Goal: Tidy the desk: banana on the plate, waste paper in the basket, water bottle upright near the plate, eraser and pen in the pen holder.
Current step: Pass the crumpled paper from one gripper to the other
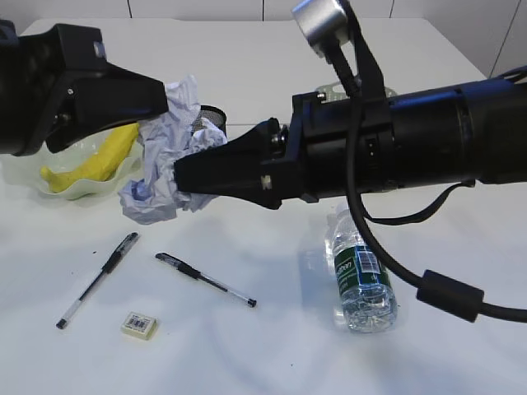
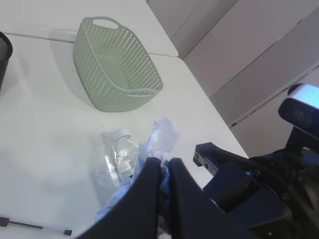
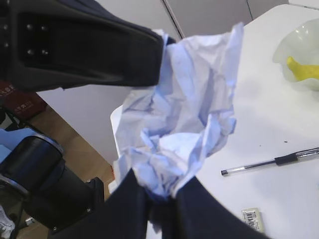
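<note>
While both black hands, left hand (image 1: 152, 103) and right hand (image 1: 183, 174), pinch the crumpled white waste paper (image 1: 169, 152), the yellow banana (image 1: 95, 160) lies at nine o'clock.

The exterior camera looks down at a slant across the bench (image 1: 272, 354). Both wrist cameras sit close behind their fingers. All three share the crumpled paper (image 1: 169, 156).

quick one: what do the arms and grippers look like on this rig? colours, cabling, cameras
Both arms are matte black. The right arm is a thick cylinder ending in a tapered wedge-shaped right gripper; a black cable with a ferrite lump loops under it, and a silver-capped camera sits on top. The left gripper is black and angular, with small screws showing.
</note>
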Robot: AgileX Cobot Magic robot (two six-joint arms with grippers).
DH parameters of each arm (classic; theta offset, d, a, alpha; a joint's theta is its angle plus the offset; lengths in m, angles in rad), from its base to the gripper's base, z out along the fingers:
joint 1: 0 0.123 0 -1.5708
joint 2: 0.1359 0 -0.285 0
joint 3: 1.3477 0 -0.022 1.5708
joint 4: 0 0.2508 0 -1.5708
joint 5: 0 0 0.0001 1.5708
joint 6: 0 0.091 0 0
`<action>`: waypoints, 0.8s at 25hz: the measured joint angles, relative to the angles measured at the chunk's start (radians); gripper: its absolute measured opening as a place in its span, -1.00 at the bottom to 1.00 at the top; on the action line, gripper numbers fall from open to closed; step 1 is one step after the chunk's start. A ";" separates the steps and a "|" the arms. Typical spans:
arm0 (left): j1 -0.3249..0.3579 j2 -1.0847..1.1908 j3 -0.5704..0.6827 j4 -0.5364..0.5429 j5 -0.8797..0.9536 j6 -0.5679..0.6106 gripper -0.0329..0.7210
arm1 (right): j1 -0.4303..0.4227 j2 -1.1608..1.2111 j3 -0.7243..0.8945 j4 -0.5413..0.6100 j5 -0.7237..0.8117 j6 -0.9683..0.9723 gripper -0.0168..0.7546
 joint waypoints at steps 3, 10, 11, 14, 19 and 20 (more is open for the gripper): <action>0.000 0.000 0.000 0.000 0.000 0.000 -0.91 | 0.000 0.000 0.000 0.000 0.004 0.000 -0.82; 0.000 0.000 0.000 0.000 0.000 0.000 -0.84 | 0.000 0.000 0.000 0.000 0.004 0.000 -0.82; 0.000 0.000 0.000 0.000 0.000 0.000 -0.78 | 0.000 0.000 0.000 0.000 0.006 0.000 -0.82; 0.000 0.000 0.000 0.000 0.000 0.000 -0.57 | 0.000 0.000 0.000 0.001 0.006 0.000 -0.83; 0.000 0.000 0.000 0.000 0.000 0.000 -0.40 | 0.000 0.000 0.000 0.003 0.010 0.000 -0.83; 0.000 0.000 0.000 0.000 0.000 0.000 -0.36 | 0.000 0.000 0.000 0.005 0.013 0.000 -0.83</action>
